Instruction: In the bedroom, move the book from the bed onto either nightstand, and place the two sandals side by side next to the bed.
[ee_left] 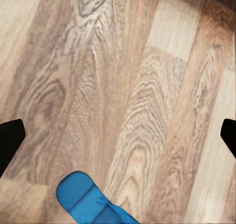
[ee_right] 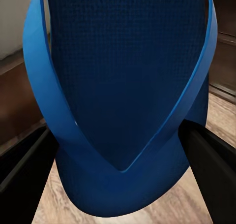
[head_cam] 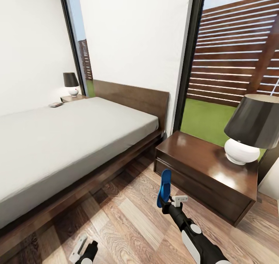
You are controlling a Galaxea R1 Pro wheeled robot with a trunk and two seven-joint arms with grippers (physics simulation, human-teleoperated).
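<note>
From my head, my right gripper clamps a blue sandal upright above the floor, between bed and nightstand; a book lies on the mattress's far corner. My left wrist shows my left gripper spread wide, holding nothing, over the other sandal. My right wrist shows fingers pinching the sandal.

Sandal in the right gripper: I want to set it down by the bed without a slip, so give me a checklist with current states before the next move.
1. Right gripper shut on the sandal: ok, held upright above the floor.
2. Other sandal located: ok, it lies on the floor under the left gripper.
3. Left gripper open and empty: ok.
4. Sandals side by side: not ok, one is in the air.
5. Book on a nightstand: cannot tell, it sits at the bed's far edge.
6. Clearance from the near nightstand: cannot tell.
</note>
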